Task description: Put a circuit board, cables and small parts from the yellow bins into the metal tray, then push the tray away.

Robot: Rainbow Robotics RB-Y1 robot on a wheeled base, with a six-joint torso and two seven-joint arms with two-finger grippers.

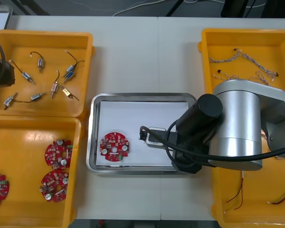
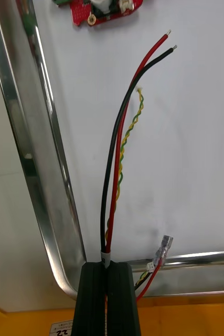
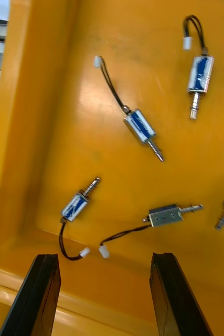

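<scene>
While the left gripper (image 3: pixel 104 257) hangs over the far yellow bin (image 3: pixel 38 131) on the robot's left side, its two black fingers stand wide apart with nothing between them. Under it, small metal parts (image 3: pixel 141 127) with thin black wires lie spread on the floor of that bin, two of them touching each other. The right gripper (image 2: pixel 107 268) is over the right part of the metal tray (image 2: pixel 43 157), close to the tray's near right corner. Its fingers are pressed tight on a bunch of cables (image 2: pixel 110 178): one black, one red, and a thin twisted green and yellow one. The cables run out from the fingertips across the white inside of the tray, and their bare ends point toward the round red circuit board (image 1: pixel 114 147). That board lies flat in the left part of the tray, near the cable ends but not touching them. A short end of the bunch, with a small metal clip on it, sticks out beside the fingers at the tray's rim. Three more red boards (image 1: pixel 58 154) lie in the near bin on the left. On the right, pale twisted cables (image 1: pixel 237 59) lie in the far bin, and red and yellow wires (image 1: pixel 237 197) lie in the near one.
</scene>
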